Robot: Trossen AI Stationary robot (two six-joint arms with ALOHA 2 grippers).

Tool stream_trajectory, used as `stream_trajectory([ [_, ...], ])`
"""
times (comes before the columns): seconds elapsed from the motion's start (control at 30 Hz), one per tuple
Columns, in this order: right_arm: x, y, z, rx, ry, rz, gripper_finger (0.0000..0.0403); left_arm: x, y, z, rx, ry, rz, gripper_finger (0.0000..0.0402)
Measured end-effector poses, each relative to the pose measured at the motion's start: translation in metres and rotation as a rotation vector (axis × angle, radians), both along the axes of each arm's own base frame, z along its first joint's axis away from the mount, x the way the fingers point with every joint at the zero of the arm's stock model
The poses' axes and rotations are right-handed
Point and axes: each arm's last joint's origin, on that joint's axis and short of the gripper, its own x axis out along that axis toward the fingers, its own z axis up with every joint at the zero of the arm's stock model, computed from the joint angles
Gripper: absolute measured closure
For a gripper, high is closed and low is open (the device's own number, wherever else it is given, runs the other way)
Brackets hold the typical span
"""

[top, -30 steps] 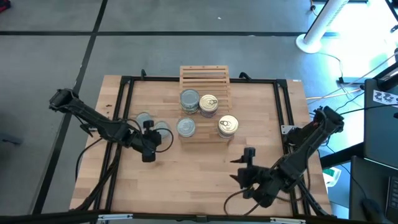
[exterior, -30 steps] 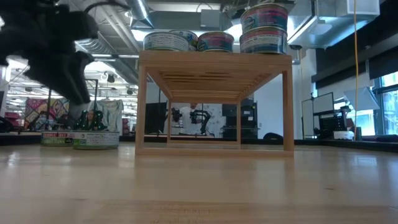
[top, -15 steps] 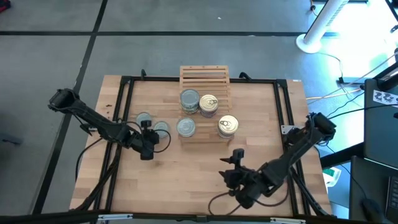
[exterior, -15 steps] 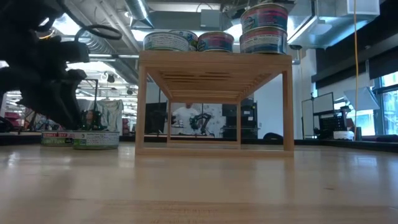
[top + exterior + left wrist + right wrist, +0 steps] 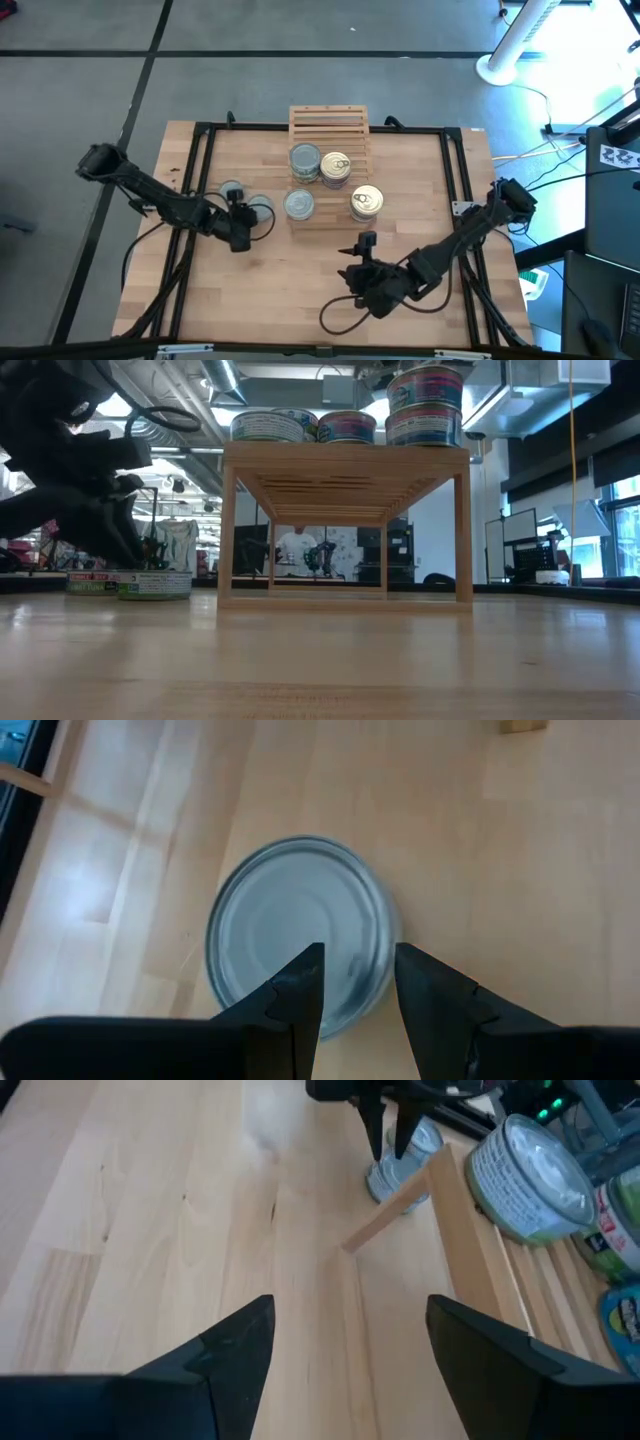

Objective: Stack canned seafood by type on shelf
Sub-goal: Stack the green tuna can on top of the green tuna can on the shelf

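Tins on the slatted shelf, two grey-topped tins on the table

The shelf carries two grey-topped tins and gold ring-pull tins. Just beside it, the left gripper hovers over one table tin, jaws part-open, gripping nothing. The right gripper hangs released over bare tabletop.

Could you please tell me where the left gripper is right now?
In the high view the left gripper is over the table's left side, above a grey-topped can on the tabletop, just left of the wooden rack.
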Motion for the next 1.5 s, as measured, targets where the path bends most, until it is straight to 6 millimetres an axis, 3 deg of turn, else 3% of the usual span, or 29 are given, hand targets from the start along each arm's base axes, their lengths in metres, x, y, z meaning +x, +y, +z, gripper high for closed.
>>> stream_trajectory([
  [0.83,0.003,-0.001,0.0,0.018,0.018,0.045,0.0141,0.009,0.005,-0.011,-0.026,0.063,0.004,0.0284],
  [1.13,0.003,-0.001,0.001,0.018,0.018,0.045,0.0141,0.009,0.005,-0.011,-0.022,0.068,-0.012,0.0343],
  [1.5,0.002,-0.001,0.001,0.019,0.017,0.044,0.0141,0.007,-0.003,-0.011,-0.027,0.062,-0.045,0.0387],
])
